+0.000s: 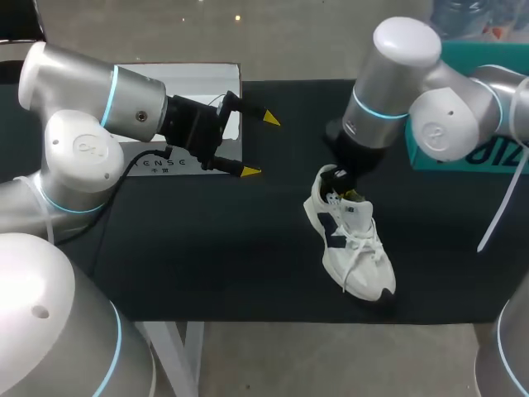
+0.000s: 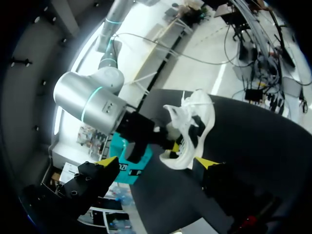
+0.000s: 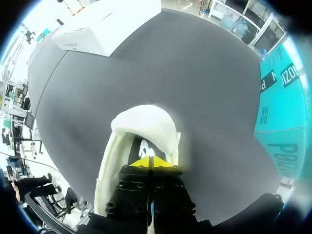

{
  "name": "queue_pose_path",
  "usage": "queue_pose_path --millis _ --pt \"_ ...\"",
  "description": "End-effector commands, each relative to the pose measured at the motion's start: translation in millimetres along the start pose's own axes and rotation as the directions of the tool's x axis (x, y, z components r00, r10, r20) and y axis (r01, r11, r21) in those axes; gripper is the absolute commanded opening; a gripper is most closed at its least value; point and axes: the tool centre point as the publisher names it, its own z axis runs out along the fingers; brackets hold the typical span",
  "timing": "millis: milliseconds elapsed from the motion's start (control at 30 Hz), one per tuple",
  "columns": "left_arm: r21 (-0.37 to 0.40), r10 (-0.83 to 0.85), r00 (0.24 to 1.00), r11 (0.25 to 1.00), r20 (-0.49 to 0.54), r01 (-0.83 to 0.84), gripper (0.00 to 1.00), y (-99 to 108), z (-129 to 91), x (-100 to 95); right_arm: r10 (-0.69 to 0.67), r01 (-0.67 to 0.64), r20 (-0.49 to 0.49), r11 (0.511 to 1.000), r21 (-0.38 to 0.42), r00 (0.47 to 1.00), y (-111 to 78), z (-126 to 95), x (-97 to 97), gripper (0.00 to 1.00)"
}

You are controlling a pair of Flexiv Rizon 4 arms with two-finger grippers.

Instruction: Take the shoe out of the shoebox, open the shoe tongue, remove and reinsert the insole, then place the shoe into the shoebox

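**Desk** [image 1: 207, 256], black top.

**Open ground:**
- broad middle band between the left jaws and the shoe [image 1: 355, 248]
- the whole near-left quarter
- far middle strip between the white box [image 1: 198, 83] and the teal shoebox [image 1: 496, 157]

**Obstacles:**
- White box, far left; the left arm [image 1: 124, 99] lies over it, left jaws spread wide just past its right edge.
- Shoe, right of centre, toe close to the near edge, leaving a thin margin there.
- Right arm [image 1: 397, 74], upright over the shoe's heel; right jaws pressed together inside the opening, closing it from above.
- Teal shoebox, far right.
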Motion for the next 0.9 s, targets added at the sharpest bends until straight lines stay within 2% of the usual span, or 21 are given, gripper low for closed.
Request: queue_pose_path --millis 33,500,600,900 --pt "-0.001 0.001 1.000 1.000 -0.002 -0.001 1.00 0 0 0.2 0.010 -0.010 0.023 1.000 0.003 1.000 -1.8 4 4.1 0.00" --pt "-0.001 0.001 1.000 1.000 -0.002 -0.001 1.00 0 0 0.2 0.036 -0.036 0.003 0.999 0.023 0.999 -7.7 54 17.8 0.00" --pt "-0.001 0.001 1.000 1.000 -0.002 -0.001 1.00 0 0 0.2 0.037 -0.037 0.002 0.999 0.028 0.999 -8.1 51 19.3 0.00" --pt "-0.001 0.001 1.000 1.000 -0.002 -0.001 1.00 0 0 0.2 0.046 -0.046 0.039 0.999 -0.008 0.998 -8.5 18 16.7 0.00"
